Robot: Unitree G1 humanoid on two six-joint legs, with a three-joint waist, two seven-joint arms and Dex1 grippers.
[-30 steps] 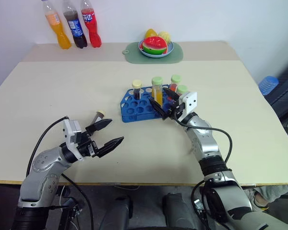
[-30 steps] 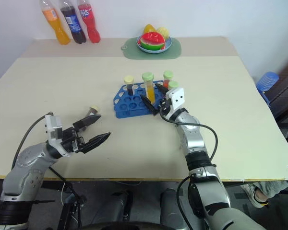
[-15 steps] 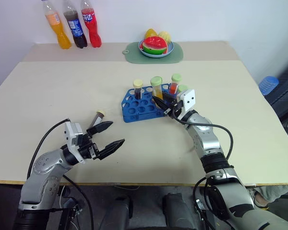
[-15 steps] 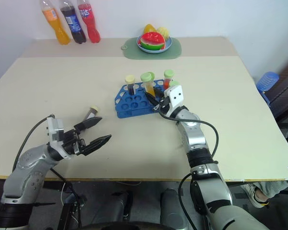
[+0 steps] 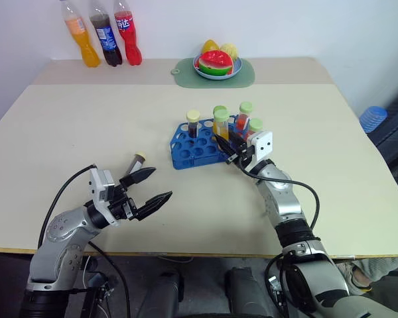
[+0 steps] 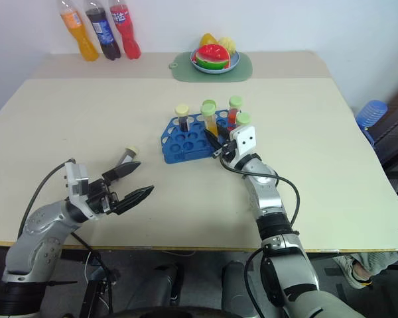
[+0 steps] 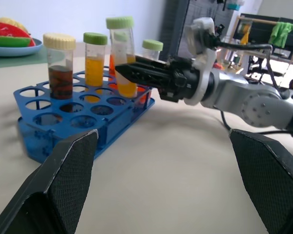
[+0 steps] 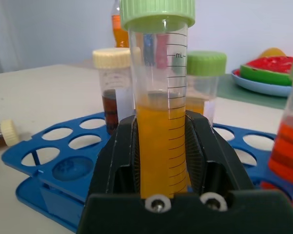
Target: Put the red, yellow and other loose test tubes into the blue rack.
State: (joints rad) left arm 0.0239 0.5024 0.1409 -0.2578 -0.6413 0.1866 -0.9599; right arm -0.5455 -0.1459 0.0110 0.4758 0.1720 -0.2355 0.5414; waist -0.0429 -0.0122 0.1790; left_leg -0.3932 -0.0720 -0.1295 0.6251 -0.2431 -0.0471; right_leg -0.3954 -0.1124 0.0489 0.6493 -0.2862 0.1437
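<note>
My right fingers [image 8: 158, 146] pinch the yellow tube [image 8: 158, 122] mid-barrel above the blue rack [image 5: 196, 151]; light, slick plastic. Left fingers [image 5: 149, 189] spread.

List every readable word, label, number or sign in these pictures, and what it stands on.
"mL": above the graduation lines on the clear yellow-liquid test tube with green cap, gripped by the right gripper.
White lettering on the red soda bottle: too small to read.
Blue label on the dark cola bottle: too small to read.
</note>
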